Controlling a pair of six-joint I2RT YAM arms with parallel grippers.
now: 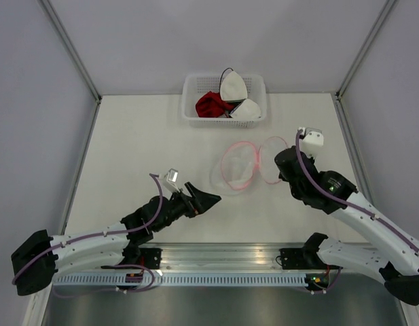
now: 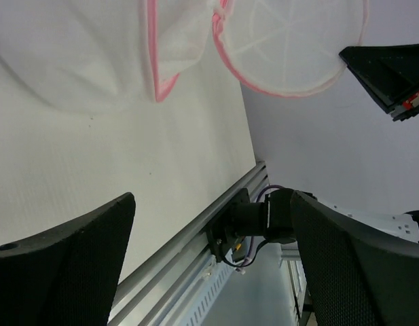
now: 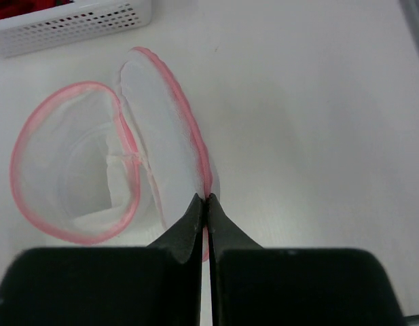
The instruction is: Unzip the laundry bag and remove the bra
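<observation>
Light, floppy laundry bag (image 1: 238,166), lid open
Right pincer (image 3: 208,200) pinches its firmer pink trim (image 3: 184,112); left pincer (image 1: 209,201) gapes empty.

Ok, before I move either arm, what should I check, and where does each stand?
1. Laundry bag unzipped: ok, lid flap lies open.
2. Right tool holding the bag's pink rim: ok, shut on it.
3. Left tool free: ok, open and empty near the bag.
4. Bag emptied: ok, nothing visible inside in the right wrist view.
5. Bra located: cannot tell; white cups and red fabric lie in the basket.
</observation>
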